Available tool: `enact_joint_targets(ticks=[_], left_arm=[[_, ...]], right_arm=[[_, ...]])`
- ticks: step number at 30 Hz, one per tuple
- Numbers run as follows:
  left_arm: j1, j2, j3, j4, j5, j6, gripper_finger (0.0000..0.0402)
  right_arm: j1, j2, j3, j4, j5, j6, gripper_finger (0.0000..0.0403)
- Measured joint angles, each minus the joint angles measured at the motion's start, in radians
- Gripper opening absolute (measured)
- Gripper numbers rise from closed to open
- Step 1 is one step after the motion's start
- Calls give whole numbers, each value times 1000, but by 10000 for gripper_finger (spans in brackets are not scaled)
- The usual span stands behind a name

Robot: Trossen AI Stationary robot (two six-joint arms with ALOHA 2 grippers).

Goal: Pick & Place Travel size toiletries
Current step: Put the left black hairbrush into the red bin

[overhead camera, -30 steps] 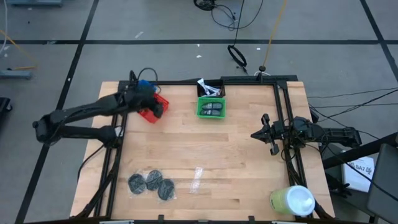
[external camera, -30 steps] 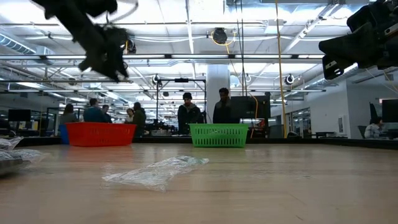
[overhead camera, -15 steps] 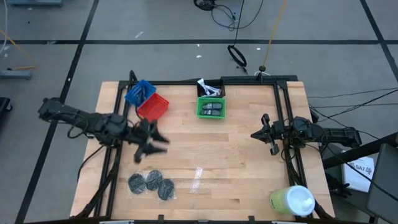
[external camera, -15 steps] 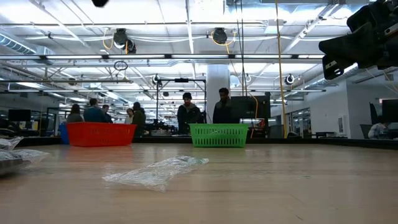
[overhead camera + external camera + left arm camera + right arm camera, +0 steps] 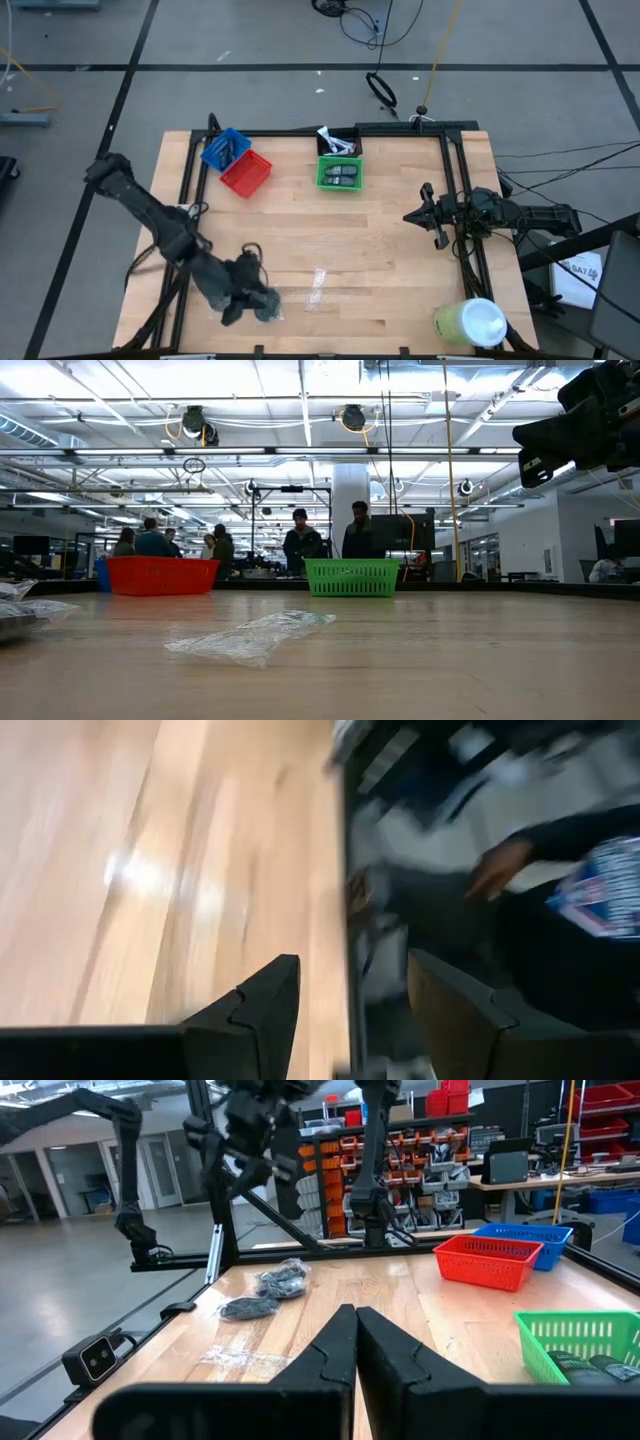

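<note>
Three dark grey round discs lie flat near the table's near left corner; my left gripper [image 5: 248, 291] hovers above them, open, and hides most of them in the high view. The right wrist view shows the discs [image 5: 268, 1292] in clear wrap on the wood with the left arm [image 5: 255, 1140] well above. The green basket [image 5: 340, 174] holds two dark oval pieces. White tubes stick out of a black bin [image 5: 338, 143]. Dark blue packets lie in the blue basket [image 5: 224, 148]. My right gripper [image 5: 428, 216] waits shut at the table's right side.
A red basket [image 5: 245, 172] stands next to the blue one at the far left. A clear wrapper scrap [image 5: 318, 288] lies right of the discs. A big yellow-green cylinder [image 5: 470, 322] stands at the near right corner. People stand in the room beyond the table.
My left gripper has swung from above the red basket at the far left toward the table's near edge and now hangs over the discs. The blue and red baskets are uncovered again.
</note>
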Motion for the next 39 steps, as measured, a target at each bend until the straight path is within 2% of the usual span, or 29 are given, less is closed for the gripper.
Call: enact_joint_targets(ticks=[4,6,11,15,21,26,29,35,39], left_arm=[[-41,116,140,-303,3,-218,182],[-54,171,192,-404,32,-337,182],[-98,255,209,-540,150,-654,182],[-145,283,210,-638,144,-766,182],[-242,279,210,-689,2,-938,182],[-298,278,184,-686,-4,-1116,182],[-315,277,159,-687,7,-1195,182],[-337,278,54,-684,140,-1444,182],[-341,278,4,-663,162,-1520,182]], right_arm=[[0,0,0,0,0,0,0],[0,0,0,3,0,0,0],[0,0,0,10,-1,0,0],[0,0,0,11,-1,0,0],[0,0,0,12,-1,0,0],[0,0,0,13,-1,0,0],[0,0,0,14,-1,0,0],[0,0,0,14,-1,0,0],[0,0,0,14,0,0,0]])
